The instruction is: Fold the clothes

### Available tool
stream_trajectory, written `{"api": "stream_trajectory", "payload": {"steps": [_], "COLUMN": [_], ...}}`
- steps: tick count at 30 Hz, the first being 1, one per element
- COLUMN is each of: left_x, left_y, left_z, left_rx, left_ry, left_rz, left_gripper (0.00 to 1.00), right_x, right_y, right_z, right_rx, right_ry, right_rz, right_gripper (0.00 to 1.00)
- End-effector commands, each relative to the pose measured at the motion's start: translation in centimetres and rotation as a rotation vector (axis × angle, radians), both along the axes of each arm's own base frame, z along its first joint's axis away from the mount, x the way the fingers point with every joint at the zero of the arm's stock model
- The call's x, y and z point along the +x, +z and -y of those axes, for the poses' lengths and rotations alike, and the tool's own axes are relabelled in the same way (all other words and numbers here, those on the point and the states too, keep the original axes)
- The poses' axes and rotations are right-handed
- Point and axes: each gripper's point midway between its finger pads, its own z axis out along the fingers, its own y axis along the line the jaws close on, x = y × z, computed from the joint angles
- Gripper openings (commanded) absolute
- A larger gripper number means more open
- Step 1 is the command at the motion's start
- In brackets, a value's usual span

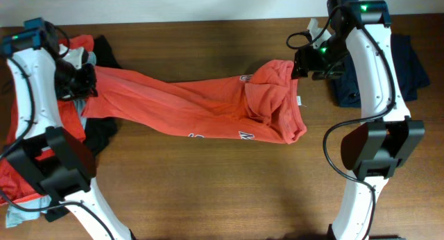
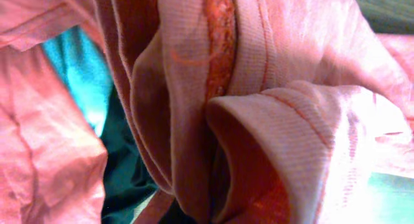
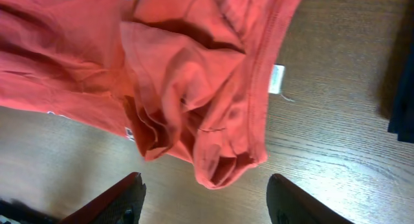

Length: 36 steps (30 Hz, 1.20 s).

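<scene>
An orange-red T-shirt (image 1: 187,105) with white lettering lies pulled out in a long band across the wooden table (image 1: 208,191). Its left end runs up into my left gripper (image 1: 82,84), which is shut on it. In the left wrist view bunched folds of the T-shirt (image 2: 272,120) fill the picture and hide the jaws. My right gripper (image 1: 303,65) hovers open over the shirt's crumpled right end (image 3: 187,75). Its fingers (image 3: 132,198) stand partly open, with the edge of that crumpled end showing between their tips. More clothes lie heaped at the left (image 1: 21,170).
The left heap holds orange, black (image 1: 100,132) and pale blue (image 1: 17,216) pieces under my left arm. A navy garment (image 1: 409,63) lies at the back right, behind my right arm. A white label (image 3: 277,78) sticks out of the shirt's edge.
</scene>
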Motion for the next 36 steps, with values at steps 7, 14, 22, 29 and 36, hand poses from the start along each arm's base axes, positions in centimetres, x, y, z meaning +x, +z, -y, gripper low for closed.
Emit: {"api": "stream_trajectory", "payload": {"steps": [7, 14, 22, 29, 36], "left_x": [3.0, 3.9, 4.0, 3.8, 3.6], "left_y": [3.3, 3.0, 2.5, -0.4, -2.2], "left_z": [5.8, 12.0, 17.9, 19.2, 20.0], "left_rx": [-0.111, -0.037, -0.025, 0.016, 0.006], "left_ry": [-0.151, -0.326, -0.459, -0.496, -0.512], "left_rz": [0.180, 0.190, 0.200, 0.125, 0.083], "left_gripper": [0.00, 0.01, 0.01, 0.01, 0.01], "right_x": [0.1, 0.1, -0.1, -0.3, -0.3], "right_y": [1.7, 1.7, 1.6, 1.6, 1.6], "right_z": [-0.2, -0.2, -0.2, -0.2, -0.2], "right_rx": [0.016, 0.016, 0.016, 0.016, 0.015], "right_ry": [0.006, 0.007, 0.007, 0.007, 0.010], "right_rz": [0.046, 0.046, 0.039, 0.032, 0.033], "right_gripper": [0.66, 0.66, 0.66, 0.66, 0.66]}}
